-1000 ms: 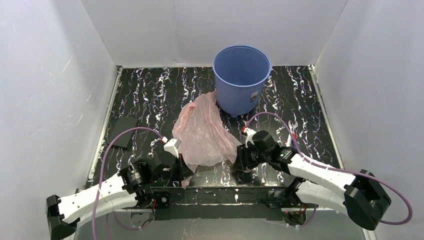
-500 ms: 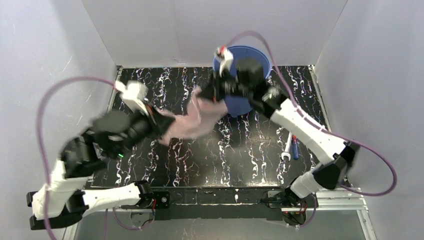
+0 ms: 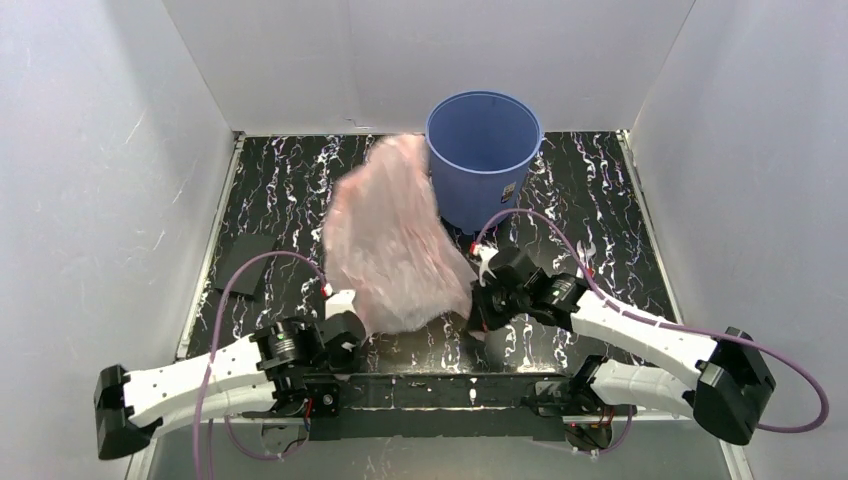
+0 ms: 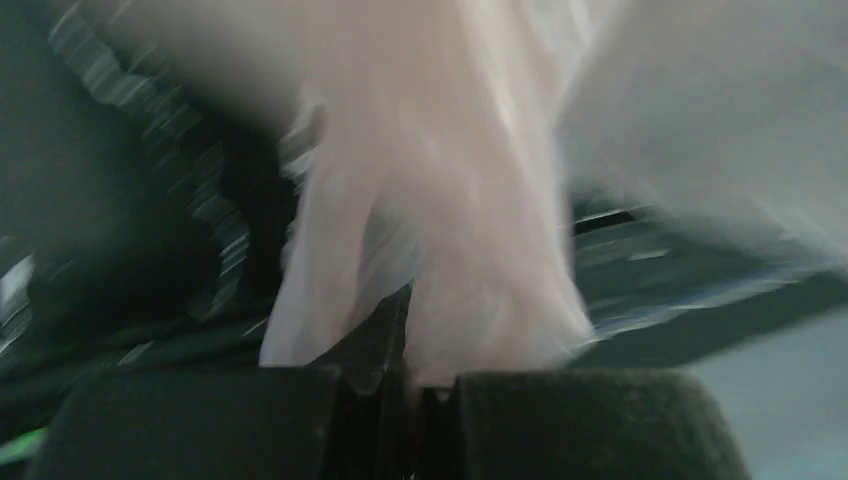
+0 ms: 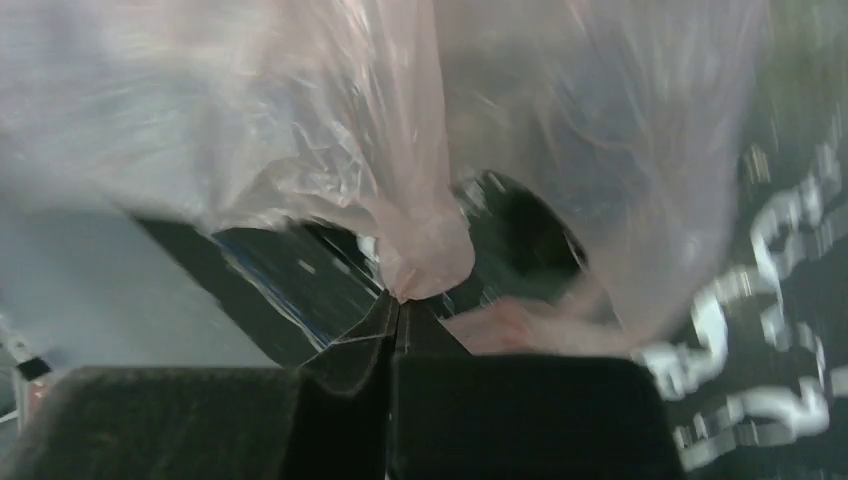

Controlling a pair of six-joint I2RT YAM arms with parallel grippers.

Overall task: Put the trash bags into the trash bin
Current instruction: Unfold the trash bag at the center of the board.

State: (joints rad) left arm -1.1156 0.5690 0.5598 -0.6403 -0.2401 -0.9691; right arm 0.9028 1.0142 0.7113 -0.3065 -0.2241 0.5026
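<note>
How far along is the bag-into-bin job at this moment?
Done: the grasp. The left gripper and right gripper are each shut on a gathered edge of the pink trash bag. In hand: the bag spreads between them, outside the blue trash bin, at its near left. Left: carrying it over the rim and releasing; nothing pink shows inside the bin.

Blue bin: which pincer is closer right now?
Right. The right pincer sits just on the near side of the blue bin; the left pincer is farther off, near-left. Both clamp the pink bag.

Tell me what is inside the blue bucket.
Only bare blue wall and floor show inside the bucket; the pink bag is outside it. The near inner wall is hidden.
</note>
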